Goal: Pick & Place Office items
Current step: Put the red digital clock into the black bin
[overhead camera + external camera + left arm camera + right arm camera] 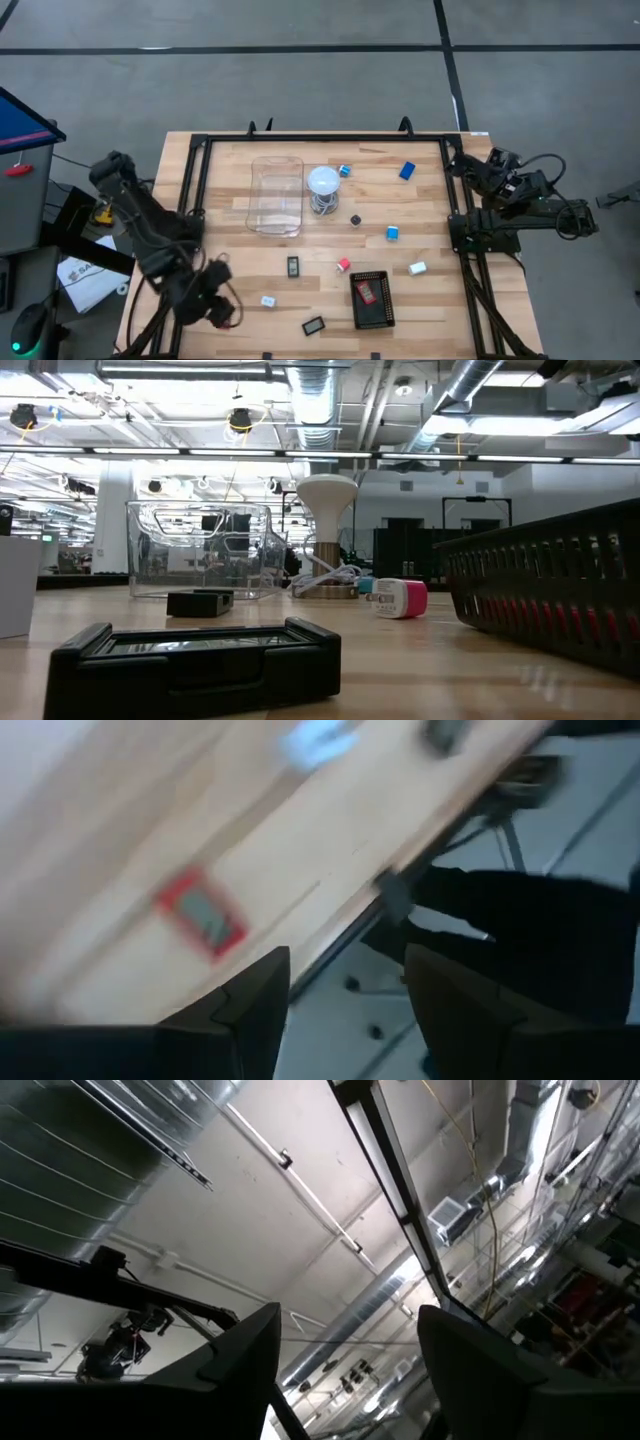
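Note:
The office items lie scattered on the wooden table: blue blocks [407, 171] [393, 232], a red block [343, 265], a white block [417, 268] and flat black rectangles [293, 266] [314, 325]. A red rectangle [366, 291] lies in the black tray [385, 316]. My left gripper [218, 305] hangs over the table's near left corner, open and with nothing in it [345, 960]. Its blurred wrist view shows a flat red rectangle [200, 915] on the wood. My right gripper [497, 160] is folded back at the right edge, open, pointing at the ceiling [345, 1320].
A clear plastic box [277, 195] and a white round-headed lamp [322, 185] stand at the middle far side. A black frame [330, 138] borders the table. In the low view, a flat black rectangle [195, 660] lies close in front and the tray wall [560, 590] rises on the right.

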Robot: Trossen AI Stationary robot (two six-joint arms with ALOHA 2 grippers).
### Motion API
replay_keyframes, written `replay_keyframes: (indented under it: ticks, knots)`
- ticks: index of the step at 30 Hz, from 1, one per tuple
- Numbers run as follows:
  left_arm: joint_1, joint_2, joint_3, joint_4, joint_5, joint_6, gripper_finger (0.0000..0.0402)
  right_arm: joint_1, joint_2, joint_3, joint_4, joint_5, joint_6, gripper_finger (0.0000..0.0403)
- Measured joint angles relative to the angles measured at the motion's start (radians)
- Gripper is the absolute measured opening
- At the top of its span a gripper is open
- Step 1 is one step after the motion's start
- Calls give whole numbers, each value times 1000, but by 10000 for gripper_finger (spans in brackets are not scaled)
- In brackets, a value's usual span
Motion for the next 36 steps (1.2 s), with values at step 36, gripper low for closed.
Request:
replay_keyframes:
  ticks: [36]
  knots:
    - [66,372,-49,25,175,-350,195,0,0,0,49,4,15,228]
